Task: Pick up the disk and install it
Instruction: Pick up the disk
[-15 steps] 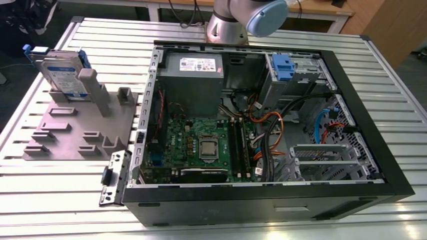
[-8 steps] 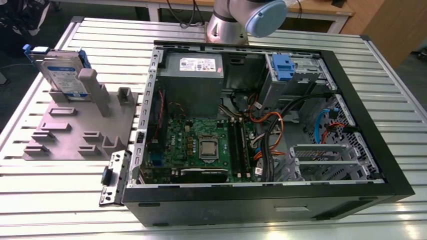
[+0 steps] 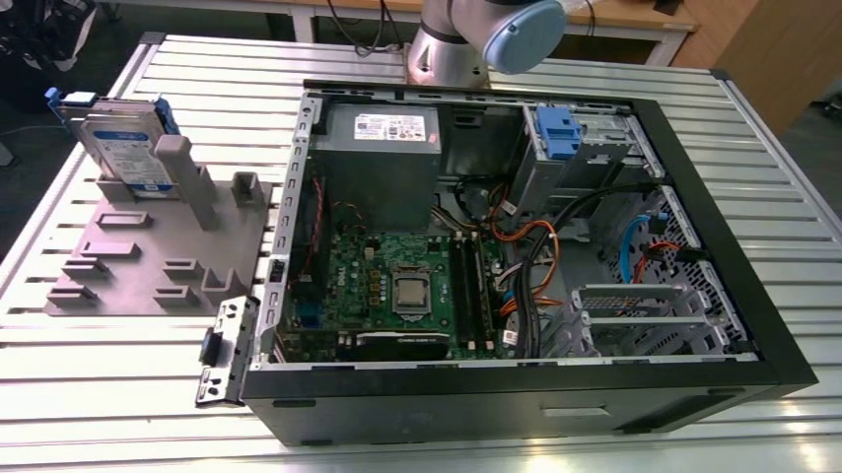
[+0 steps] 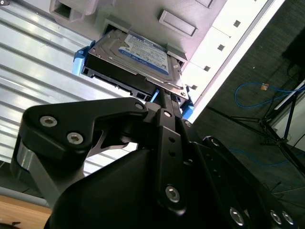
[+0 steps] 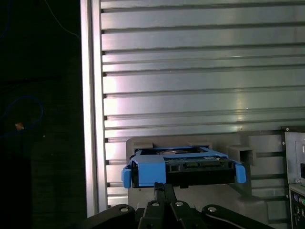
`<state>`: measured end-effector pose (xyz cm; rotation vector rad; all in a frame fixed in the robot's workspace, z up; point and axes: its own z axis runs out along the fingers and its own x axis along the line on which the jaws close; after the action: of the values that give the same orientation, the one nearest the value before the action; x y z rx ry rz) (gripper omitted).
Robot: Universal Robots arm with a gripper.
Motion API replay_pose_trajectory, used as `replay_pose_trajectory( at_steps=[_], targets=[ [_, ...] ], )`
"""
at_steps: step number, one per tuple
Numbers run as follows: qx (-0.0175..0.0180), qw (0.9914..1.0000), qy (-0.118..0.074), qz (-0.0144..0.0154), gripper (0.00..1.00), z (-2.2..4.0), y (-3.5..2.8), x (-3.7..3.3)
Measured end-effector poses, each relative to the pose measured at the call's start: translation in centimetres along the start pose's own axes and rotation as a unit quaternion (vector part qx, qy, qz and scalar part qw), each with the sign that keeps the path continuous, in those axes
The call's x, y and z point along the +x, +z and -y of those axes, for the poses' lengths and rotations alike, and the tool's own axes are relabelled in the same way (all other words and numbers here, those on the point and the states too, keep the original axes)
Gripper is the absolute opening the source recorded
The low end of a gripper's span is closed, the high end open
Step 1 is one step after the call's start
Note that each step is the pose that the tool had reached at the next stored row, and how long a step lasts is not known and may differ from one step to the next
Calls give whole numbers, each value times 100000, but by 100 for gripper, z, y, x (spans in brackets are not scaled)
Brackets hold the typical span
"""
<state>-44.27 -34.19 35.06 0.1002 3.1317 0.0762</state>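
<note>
One disk (image 3: 125,138) is found standing on edge in a corner slot of the grey fixture (image 3: 158,251), with its labelled face exposed. The upper edge and both blue-railed ends of the disk are seen clear above the fixture's posts. Bare ribbed table (image 3: 132,394) is seen along the fixture's outer sides, so open room is noted there. To the exterior view's right of the fixture, the wall of the open computer case (image 3: 736,246) is set just beside it.

In both wrist views the gripper (image 5: 164,187) is seen with its fingers drawn together and nothing held between them. It is lined up on the edge of the disk (image 5: 200,169) that faces away from the fixture, near the blue tab (image 5: 151,172). Contact with the disk is not shown.
</note>
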Motion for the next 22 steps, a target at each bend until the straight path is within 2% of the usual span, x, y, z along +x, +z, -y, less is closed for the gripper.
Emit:
replay_pose_trajectory(
  at_steps=[10,16,22],
  targets=[
    [-7,99999,-501,-20,11,0,1,0],
    [-17,99954,-3043,-146,11,0,1,0],
    [-35,99828,-5864,-284,11,0,1,0]
  ],
)
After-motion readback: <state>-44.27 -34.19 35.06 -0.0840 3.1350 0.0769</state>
